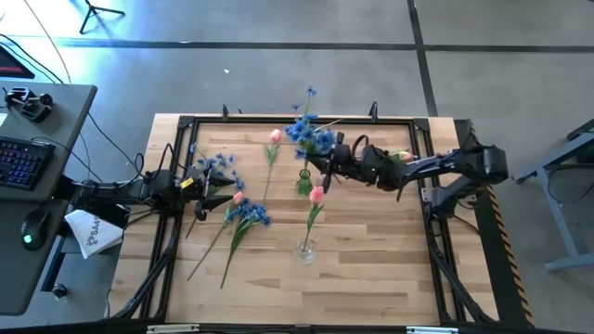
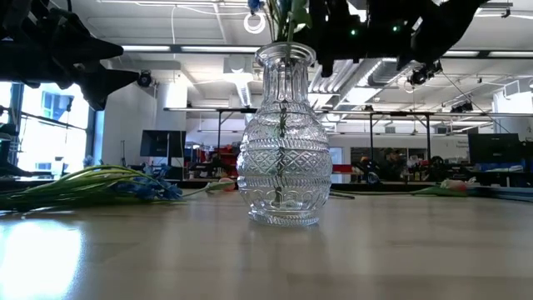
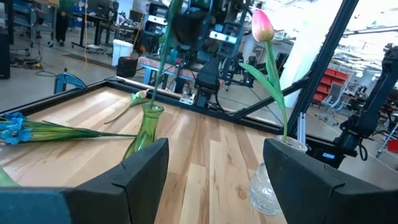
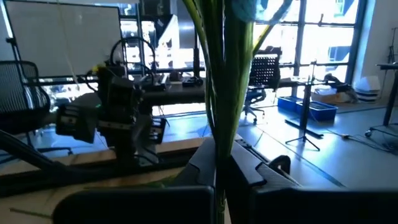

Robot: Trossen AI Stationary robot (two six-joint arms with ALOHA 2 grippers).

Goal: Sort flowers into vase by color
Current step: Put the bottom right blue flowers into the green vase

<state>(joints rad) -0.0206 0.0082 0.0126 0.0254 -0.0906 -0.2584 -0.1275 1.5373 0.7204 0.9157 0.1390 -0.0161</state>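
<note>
Clear glass vase [image 2: 283, 137] closest, right gripper [image 1: 327, 170] clamped on blue spray stems [image 4: 219, 93] above green vase [image 1: 303, 182], left gripper [image 1: 215, 192] open, empty, beside loose flowers [image 1: 243, 213].

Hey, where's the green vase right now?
In the high view the green vase stands near the table's middle, just below the right tool and its blue spray, with the clear vase nearer the front edge.

Two vases: one green glass vase [image 1: 304, 182] and one clear glass vase [image 1: 304, 248]. Four pink tulips visible: one in the clear vase [image 1: 316, 196], three lying on the table [image 1: 275, 136] [image 1: 238, 199]. Blue sprays [image 1: 310, 135]: number cannot be told
</note>
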